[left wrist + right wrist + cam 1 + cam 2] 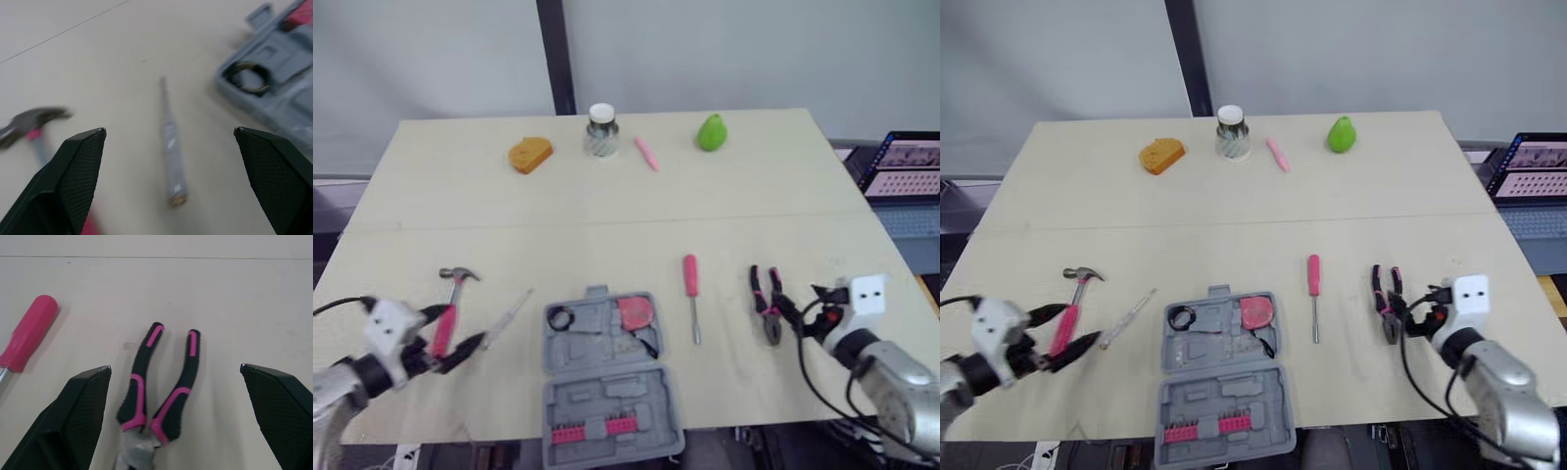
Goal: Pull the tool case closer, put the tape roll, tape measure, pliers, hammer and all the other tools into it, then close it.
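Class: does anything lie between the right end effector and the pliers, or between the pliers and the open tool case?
Nothing visible lies between the right end effector and the pliers; it is open and faces them directly. Between the pliers and the tool case lies the pink-handled screwdriver, so the carry would probably have to pass over it.

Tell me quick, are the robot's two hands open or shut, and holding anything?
Left gripper: open, holding nothing, facing the thin clear-handled screwdriver.
Right gripper: open, holding nothing, facing the pink-and-black pliers.

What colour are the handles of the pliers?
The pliers have black handles with pink stripes; the right wrist view shows them best.
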Motion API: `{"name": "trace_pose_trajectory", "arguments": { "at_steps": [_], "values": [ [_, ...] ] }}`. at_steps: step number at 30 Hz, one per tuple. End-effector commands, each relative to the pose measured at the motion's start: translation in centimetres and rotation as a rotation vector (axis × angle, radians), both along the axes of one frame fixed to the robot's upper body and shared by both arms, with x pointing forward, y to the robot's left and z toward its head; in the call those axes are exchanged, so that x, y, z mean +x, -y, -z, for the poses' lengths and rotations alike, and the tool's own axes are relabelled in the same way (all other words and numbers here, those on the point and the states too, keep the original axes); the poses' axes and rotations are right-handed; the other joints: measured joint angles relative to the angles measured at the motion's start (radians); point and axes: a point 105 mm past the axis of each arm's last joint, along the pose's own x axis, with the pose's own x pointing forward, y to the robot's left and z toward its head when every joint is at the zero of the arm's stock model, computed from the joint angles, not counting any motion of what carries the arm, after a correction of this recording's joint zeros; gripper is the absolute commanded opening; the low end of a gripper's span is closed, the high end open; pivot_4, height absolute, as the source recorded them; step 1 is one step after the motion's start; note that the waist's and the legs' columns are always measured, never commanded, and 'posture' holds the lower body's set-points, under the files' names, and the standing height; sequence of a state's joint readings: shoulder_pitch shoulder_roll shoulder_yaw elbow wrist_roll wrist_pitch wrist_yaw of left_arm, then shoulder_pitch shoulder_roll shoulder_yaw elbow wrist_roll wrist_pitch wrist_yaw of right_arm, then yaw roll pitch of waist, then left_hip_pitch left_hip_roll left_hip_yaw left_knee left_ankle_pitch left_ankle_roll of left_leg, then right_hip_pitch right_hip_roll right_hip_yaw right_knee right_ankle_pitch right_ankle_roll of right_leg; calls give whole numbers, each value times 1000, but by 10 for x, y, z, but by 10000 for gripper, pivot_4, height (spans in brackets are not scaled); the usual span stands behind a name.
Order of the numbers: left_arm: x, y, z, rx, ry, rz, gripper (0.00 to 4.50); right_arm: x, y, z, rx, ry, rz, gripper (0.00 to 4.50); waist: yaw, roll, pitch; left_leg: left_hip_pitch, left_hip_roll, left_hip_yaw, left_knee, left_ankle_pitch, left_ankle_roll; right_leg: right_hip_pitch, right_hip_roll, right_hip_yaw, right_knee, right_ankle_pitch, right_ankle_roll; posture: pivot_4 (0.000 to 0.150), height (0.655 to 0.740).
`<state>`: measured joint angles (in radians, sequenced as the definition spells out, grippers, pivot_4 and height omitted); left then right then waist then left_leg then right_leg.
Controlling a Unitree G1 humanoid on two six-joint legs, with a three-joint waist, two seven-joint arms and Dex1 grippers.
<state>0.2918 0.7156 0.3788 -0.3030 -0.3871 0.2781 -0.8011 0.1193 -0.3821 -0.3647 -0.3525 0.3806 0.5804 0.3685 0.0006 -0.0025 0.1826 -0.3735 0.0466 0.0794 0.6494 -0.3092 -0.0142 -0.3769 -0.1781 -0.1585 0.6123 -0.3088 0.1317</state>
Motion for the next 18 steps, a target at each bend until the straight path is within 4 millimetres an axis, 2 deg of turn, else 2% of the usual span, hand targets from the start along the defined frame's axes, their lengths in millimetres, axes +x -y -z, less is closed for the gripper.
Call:
{"name": "trace_pose_trajectory", "arguments": {
  "at_steps": [1, 5, 8, 13, 18],
  "values": [
    [4, 42, -11, -10, 34, 174, 45000, -5, -2, -1, -32, 20, 65, 44646, 0, 0, 0, 0, 0, 0, 0, 0, 0, 0, 0, 0, 0, 0, 0, 1500, 7400],
    [-5, 92, -13, -36, 31, 418, 45000, -9, -7, 12, -52, 7, 97, 44646, -3, 0, 0, 0, 1, 1, 0, 0, 0, -1, 2, 1, 0, 0, 0, 1500, 7400],
    [-13, 113, -11, -36, 32, 541, 45000, -12, -9, 19, -69, 1, 113, 44646, -7, 1, -1, 1, 1, 3, -1, 0, -1, -2, 3, 3, 0, 0, 0, 1500, 7400],
    [-14, 133, -11, -39, 62, 647, 45000, -15, -14, 34, -85, -35, 101, 44646, -3, 1, -1, 1, 3, 4, 0, 0, -1, -2, 5, 4, 0, 0, -1, 1500, 7400],
    [-11, 143, -13, -50, 81, 681, 45000, -18, -19, 45, -84, -61, 97, 44646, -2, 1, -1, 1, 3, 4, 0, -1, 0, -2, 5, 5, 0, 0, -1, 1500, 7400]
  ]
}}
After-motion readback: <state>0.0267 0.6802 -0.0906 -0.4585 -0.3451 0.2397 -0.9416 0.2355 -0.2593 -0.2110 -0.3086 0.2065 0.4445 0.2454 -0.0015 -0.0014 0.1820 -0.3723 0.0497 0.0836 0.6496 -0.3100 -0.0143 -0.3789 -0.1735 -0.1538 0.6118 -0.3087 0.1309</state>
